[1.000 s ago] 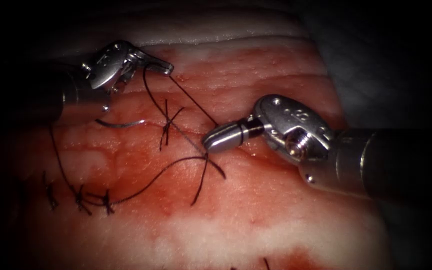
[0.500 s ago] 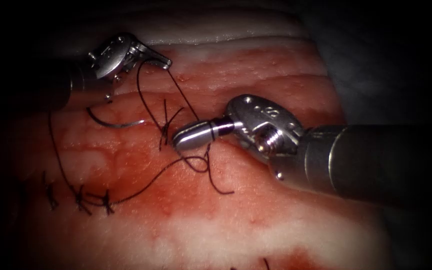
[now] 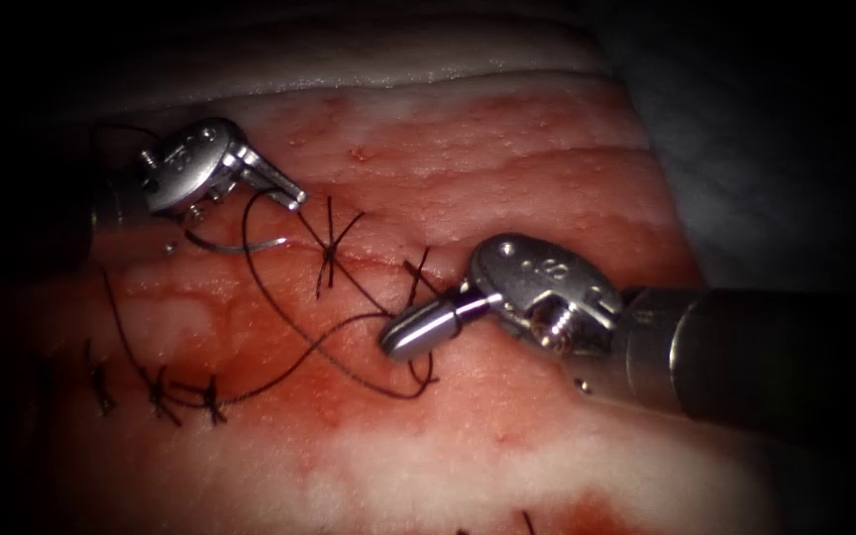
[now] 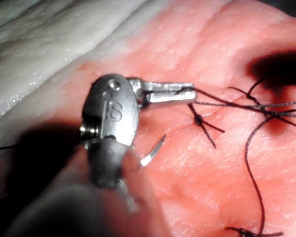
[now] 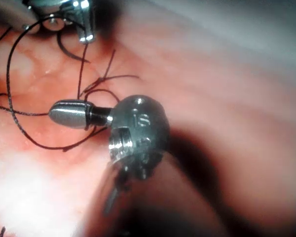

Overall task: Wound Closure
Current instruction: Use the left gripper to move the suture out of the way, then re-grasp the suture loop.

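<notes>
The tissue (image 3: 507, 188) has a cut (image 3: 369, 266) running across it, and stitch knots (image 3: 329, 248) sit on the cut. My left tool (image 3: 294, 198) is just above the cut's left part, jaws shut on the dark thread (image 3: 289, 369); the same grip shows in the left wrist view (image 4: 190, 91). The curved needle (image 3: 240, 246) lies free on the tissue just below that tool, its tip (image 4: 155, 150) bare and held by neither tool. My right tool (image 3: 393, 342) lies just below the cut, jaws shut on the thread, with a slack loop (image 5: 64, 147) curling round them.
A row of finished stitch knots (image 3: 160, 391) sits on the lower left of the tissue. Red fluid (image 3: 349, 416) stains the surface below the cut. The pale far edge of the tissue (image 3: 448, 74) runs above the left tool. The right tool's thick shaft (image 3: 765, 357) enters from the right.
The left tool came down and left toward the cut with its thread. The right tool swung left, then dropped below the cut. The taut strand between them is still straight, and the other length of thread hangs in a wider loop.
</notes>
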`<state>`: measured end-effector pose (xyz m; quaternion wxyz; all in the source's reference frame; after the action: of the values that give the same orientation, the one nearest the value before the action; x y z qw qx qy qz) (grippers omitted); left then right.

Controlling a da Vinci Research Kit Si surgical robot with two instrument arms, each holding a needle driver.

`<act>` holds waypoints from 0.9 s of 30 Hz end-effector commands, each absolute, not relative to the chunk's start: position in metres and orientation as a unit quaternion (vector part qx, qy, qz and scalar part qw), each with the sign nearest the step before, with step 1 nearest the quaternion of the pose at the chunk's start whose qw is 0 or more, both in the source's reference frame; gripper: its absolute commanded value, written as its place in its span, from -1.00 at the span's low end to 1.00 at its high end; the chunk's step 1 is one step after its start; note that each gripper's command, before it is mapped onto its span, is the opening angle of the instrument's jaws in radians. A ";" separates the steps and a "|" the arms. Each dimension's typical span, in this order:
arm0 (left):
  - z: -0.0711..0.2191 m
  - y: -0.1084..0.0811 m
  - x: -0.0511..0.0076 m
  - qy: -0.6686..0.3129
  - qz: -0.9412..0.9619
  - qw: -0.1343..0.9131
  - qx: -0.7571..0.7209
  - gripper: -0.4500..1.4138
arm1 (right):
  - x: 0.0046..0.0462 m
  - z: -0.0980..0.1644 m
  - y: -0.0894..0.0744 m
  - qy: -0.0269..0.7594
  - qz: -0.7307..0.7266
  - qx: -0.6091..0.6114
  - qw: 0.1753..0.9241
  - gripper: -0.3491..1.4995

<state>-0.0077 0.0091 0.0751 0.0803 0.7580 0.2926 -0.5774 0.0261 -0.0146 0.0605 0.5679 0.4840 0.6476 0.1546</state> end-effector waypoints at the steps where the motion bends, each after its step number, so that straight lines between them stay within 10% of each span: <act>1: 0.076 0.009 -0.0082 0.290 -0.577 0.078 0.759 -0.98 | 0.0264 0.061 -0.014 0.647 0.153 0.484 0.569 -1.00; 9: 0.072 0.008 -0.0077 0.299 -0.576 0.088 0.756 -0.64 | 0.0256 0.062 -0.013 0.648 0.118 0.478 0.581 -1.00; 24: 0.056 0.005 -0.0056 0.352 -0.575 0.103 0.731 -0.96 | 0.0259 0.062 -0.014 0.660 0.058 0.460 0.591 -1.00; 27: 0.055 0.005 -0.0053 0.355 -0.576 0.117 0.727 -0.28 | 0.0260 0.062 -0.014 0.662 0.059 0.458 0.590 -1.00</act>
<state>-0.0047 0.0047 0.0540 0.1166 0.7238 0.3538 -0.5808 0.0252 -0.0138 0.0612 0.5907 0.4579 0.6616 0.0608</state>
